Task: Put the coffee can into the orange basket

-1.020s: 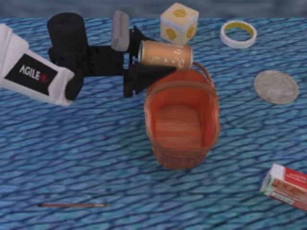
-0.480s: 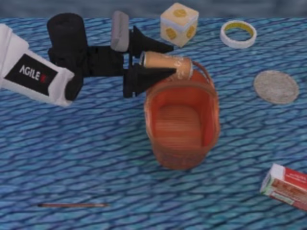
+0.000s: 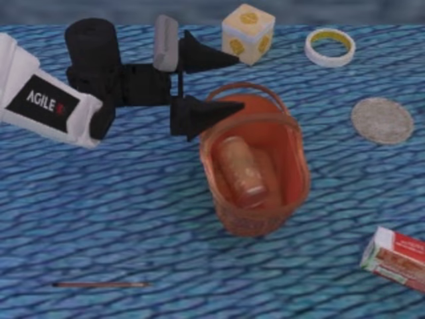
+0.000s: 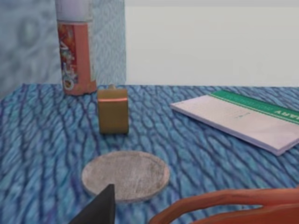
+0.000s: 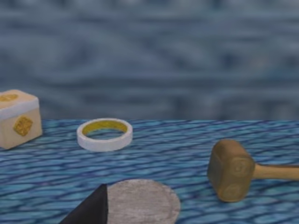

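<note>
The coffee can [image 3: 242, 171] lies on its side inside the orange basket [image 3: 300, 166], down on the basket's floor. My left gripper [image 3: 239, 83] hovers open just off the basket's upper-left rim, its two dark fingers spread apart with nothing between them. In the left wrist view one fingertip [image 4: 105, 205] shows beside the basket's arched handle [image 4: 224, 200]. My right arm is outside the top view. One dark finger [image 5: 96, 207] of it shows in the right wrist view, with nothing held beside it.
A cream cube box [image 3: 248, 33], a tape ring [image 3: 330, 46] and a grey disc [image 3: 382, 120] sit behind and right of the basket. A red-white carton [image 3: 395, 258] lies at the front right and a thin stick [image 3: 99, 284] at the front left. A wooden mallet [image 5: 233, 170] rests near the right arm.
My left gripper has opened and let go of the coffee can, which dropped from over the rim into the orange basket. The basket shifted slightly.
</note>
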`<move>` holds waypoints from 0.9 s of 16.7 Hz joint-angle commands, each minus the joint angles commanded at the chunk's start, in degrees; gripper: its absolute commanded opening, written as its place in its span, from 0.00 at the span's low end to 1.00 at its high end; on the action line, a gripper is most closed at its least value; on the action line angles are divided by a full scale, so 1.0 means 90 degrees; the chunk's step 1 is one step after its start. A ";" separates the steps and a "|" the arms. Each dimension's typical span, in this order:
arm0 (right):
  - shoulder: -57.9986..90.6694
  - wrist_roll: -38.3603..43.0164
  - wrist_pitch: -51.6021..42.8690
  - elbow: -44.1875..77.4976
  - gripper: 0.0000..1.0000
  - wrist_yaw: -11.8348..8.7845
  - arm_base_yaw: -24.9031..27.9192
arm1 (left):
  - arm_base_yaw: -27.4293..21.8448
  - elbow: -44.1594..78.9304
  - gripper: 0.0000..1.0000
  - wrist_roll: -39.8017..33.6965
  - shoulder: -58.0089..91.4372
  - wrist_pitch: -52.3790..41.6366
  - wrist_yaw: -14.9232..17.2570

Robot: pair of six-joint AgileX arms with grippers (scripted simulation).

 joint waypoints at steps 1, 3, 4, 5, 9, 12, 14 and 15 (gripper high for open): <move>0.0000 0.0000 0.0000 0.0000 1.00 0.0000 0.0000 | 0.0000 0.0000 1.00 0.0000 0.0000 0.0000 0.0000; 0.0000 0.0000 0.0000 0.0000 1.00 0.0000 0.0000 | -0.0025 0.0003 1.00 0.0002 -0.0005 -0.0003 -0.0003; 0.0000 0.0000 0.0000 0.0000 1.00 0.0000 0.0000 | -0.0025 0.0003 1.00 0.0002 -0.0005 -0.0003 -0.0003; 0.0051 -0.0024 -0.0039 0.0039 1.00 0.0000 0.0013 | -0.0015 -0.0007 1.00 -0.0012 -0.0040 -0.0018 -0.0025; 0.0808 -0.0379 -0.0608 0.0676 1.00 0.0015 0.0200 | 0.0138 -0.0189 1.00 -0.0221 -0.0620 -0.0267 -0.0375; 0.1868 -0.0866 -0.1383 0.1674 1.00 0.0041 0.0460 | 0.0345 -0.0513 1.00 -0.0475 -0.1536 -0.0650 -0.0909; 0.2749 -0.1269 -0.2021 0.2568 1.00 0.0058 0.0683 | 0.0515 -0.0839 1.00 -0.0654 -0.2388 -0.0997 -0.1388; 0.3226 -0.1487 -0.2367 0.3071 1.00 0.0066 0.0807 | 0.0603 -0.1025 1.00 -0.0736 -0.2857 -0.1183 -0.1647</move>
